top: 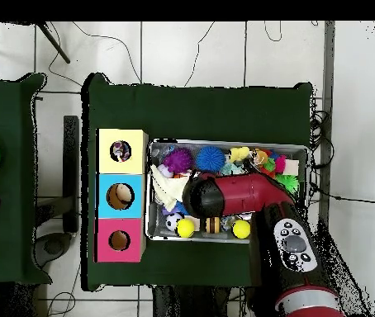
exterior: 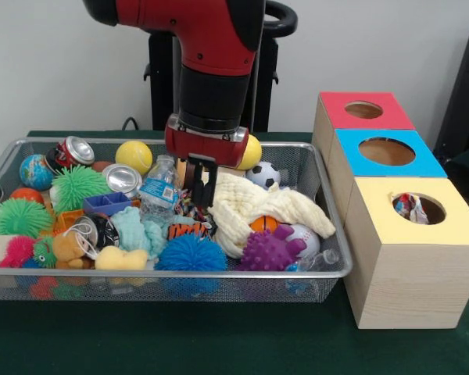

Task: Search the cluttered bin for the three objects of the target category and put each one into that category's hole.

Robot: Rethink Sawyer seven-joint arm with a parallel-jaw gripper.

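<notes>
A wire bin [exterior: 219, 273] holds a heap of toys, balls, cans and cloth. My gripper [exterior: 202, 187] hangs low over the bin's middle, open with a narrow gap and nothing in it. Its tips are just above a braided rope toy [exterior: 189, 211], between a water bottle [exterior: 158, 187] and a cream cloth [exterior: 250, 207]. Right of the bin stand three boxes with holes: red [exterior: 336, 109], blue [exterior: 352, 156] and yellow [exterior: 383, 226]. A crumpled colourful item [exterior: 410, 207] sticks out of the yellow box's hole. In the overhead view the arm [top: 232, 196] hides the gripper.
Around the gripper lie two crushed cans [exterior: 123, 178], a yellow ball [exterior: 133, 156], a soccer ball [exterior: 263, 174], a green spiky ball [exterior: 78, 187], a blue spiky ball [exterior: 191, 254] and a purple spiky ball [exterior: 270, 251]. The bin's walls rise on all sides.
</notes>
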